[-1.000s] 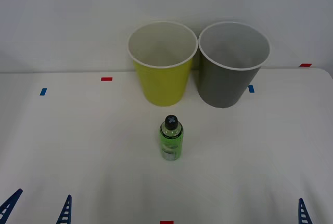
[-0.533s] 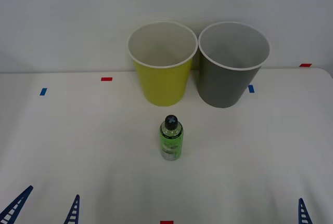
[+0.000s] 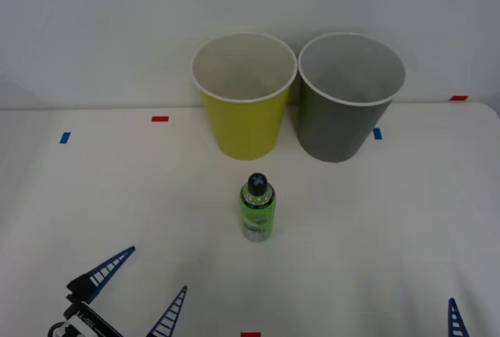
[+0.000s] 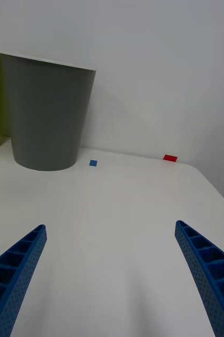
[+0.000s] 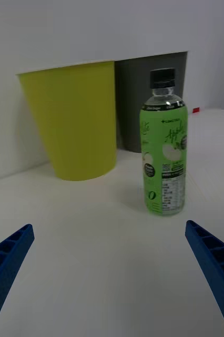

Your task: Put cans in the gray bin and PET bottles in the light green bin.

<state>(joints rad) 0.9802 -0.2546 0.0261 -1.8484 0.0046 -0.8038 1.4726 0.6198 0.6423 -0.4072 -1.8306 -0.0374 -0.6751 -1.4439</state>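
Observation:
A clear PET bottle (image 3: 257,208) with a green label and black cap stands upright mid-table, in front of the bins. The light green bin (image 3: 244,95) and the gray bin (image 3: 350,95) stand side by side against the wall. My left gripper (image 3: 158,268) is open near the front left, pointing toward the bottle and well short of it. Its wrist view shows the PET bottle (image 5: 164,152) ahead of the left gripper (image 5: 109,225), off to one side, before both bins. My right gripper (image 4: 110,225) is open and empty at the front right, facing the gray bin (image 4: 46,116). Cans are out of view.
Small red tape marks (image 3: 160,119) and blue tape marks (image 3: 64,138) dot the white table (image 3: 391,220). A white wall rises right behind the bins. The table's right edge runs near the red mark (image 3: 458,98).
My left gripper has come forward and to the right over the table, toward the bottle. The bottle, the bins and the right arm have not moved.

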